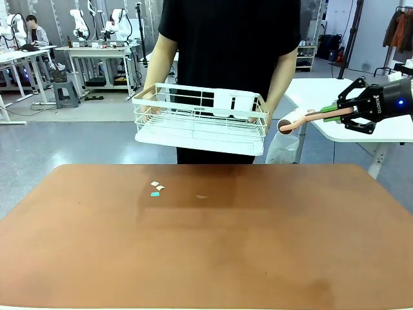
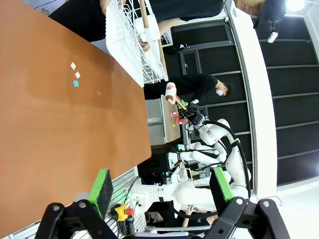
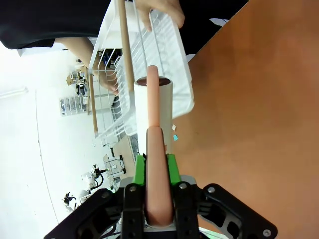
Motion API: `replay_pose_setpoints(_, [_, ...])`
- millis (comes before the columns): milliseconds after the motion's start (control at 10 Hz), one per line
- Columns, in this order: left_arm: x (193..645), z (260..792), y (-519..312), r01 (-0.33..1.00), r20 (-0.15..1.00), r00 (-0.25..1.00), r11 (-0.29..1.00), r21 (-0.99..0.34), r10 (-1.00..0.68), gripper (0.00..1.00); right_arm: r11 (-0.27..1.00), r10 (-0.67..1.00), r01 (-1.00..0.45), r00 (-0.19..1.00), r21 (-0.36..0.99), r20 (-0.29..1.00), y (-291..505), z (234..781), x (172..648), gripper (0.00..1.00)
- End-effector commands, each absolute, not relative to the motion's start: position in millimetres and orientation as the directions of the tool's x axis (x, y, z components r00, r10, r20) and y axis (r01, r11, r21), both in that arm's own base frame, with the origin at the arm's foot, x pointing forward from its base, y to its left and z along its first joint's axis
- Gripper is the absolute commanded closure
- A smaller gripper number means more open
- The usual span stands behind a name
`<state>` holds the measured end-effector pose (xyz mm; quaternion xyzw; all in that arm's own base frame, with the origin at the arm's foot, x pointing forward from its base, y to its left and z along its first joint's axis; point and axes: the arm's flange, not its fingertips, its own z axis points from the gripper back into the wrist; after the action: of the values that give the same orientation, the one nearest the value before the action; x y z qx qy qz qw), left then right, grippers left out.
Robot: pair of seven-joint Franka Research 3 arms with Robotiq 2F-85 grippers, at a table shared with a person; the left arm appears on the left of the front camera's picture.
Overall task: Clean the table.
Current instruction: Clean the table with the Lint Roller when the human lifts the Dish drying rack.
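While my right gripper [image 1: 333,114] stays out of it, I mean off the table, it is clamped on the pink handle of a lint roller [image 1: 292,121]. It holds the roller roughly level in the air beyond the far right corner, white roll pointing toward the person [image 1: 226,39]. My right wrist view shows both green pads pressed against that handle. My left gripper [image 2: 162,186] hangs with its fingers spread and nothing between them, beside one edge of the table [image 1: 258,252]. The reddish-brown table lies broad in front of me. A few small paper scraps [image 1: 157,188], white and teal, sit on its far left part. The person stands at the far side, both hands gripping a white wire dish rack [image 1: 200,123] held above that edge.
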<state>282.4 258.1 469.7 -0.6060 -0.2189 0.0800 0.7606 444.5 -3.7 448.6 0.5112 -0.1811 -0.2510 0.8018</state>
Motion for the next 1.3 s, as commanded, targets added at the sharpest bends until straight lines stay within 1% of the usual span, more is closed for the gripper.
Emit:
replay_pose_setpoints(0, [280, 470, 260, 0.167, 0.255, 0.891, 0.249, -0.954, 0.377, 0.00, 0.421, -0.544, 0.198, 0.836, 0.885, 0.072, -3, 457, 447, 0.79])
replay_pose_setpoints(100, [280, 470, 260, 0.167, 0.255, 0.891, 0.249, -0.954, 0.377, 0.00, 0.493, -0.479, 0.167, 0.871, 0.854, 0.106, -1, 468, 454, 0.79])
replay_pose_setpoints(300, [280, 470, 260, 0.167, 0.255, 0.891, 0.249, -0.954, 0.377, 0.00, 0.638, -0.275, 0.093, 0.955, 0.765, 0.113, 10, 486, 480, 0.79])
replay_pose_setpoints(500, [280, 470, 260, 0.167, 0.255, 0.891, 0.249, -0.954, 0.377, 0.00, 0.724, -0.079, -0.049, 0.985, 0.688, 0.154, 49, 489, 516, 0.79])
replay_pose_setpoints(600, [280, 470, 260, 0.167, 0.255, 0.891, 0.249, -0.954, 0.377, 0.00, 0.720, -0.045, -0.059, 0.990, 0.692, 0.132, 72, 481, 533, 0.79])
replay_pose_setpoints(700, [280, 470, 260, 0.167, 0.255, 0.891, 0.249, -0.954, 0.377, 0.00, 0.716, 0.028, -0.090, 0.995, 0.693, 0.100, 96, 468, 545, 0.79])
replay_pose_setpoints(800, [280, 470, 260, 0.167, 0.255, 0.891, 0.249, -0.954, 0.377, 0.00, 0.732, 0.045, -0.096, 0.995, 0.674, 0.092, 123, 453, 566, 0.79])
replay_pose_setpoints(900, [280, 470, 260, 0.167, 0.255, 0.891, 0.249, -0.954, 0.377, 0.00, 0.750, 0.006, -0.043, 0.998, 0.661, 0.059, 146, 439, 586, 0.79])
replay_pose_setpoints(1000, [280, 470, 260, 0.167, 0.255, 0.891, 0.249, -0.954, 0.377, 0.00, 0.764, 0.015, -0.014, 1.000, 0.645, 0.004, 165, 423, 604, 0.79])
replay_pose_setpoints(1100, [280, 470, 260, 0.167, 0.255, 0.891, 0.249, -0.954, 0.377, 0.00, 0.761, -0.007, 0.023, 1.000, 0.648, -0.027, 183, 408, 619, 0.79])
replay_pose_setpoints(1200, [280, 470, 260, 0.167, 0.255, 0.891, 0.249, -0.954, 0.377, 0.00, 0.729, -0.024, 0.066, 0.997, 0.681, -0.071, 195, 402, 635, 0.79])
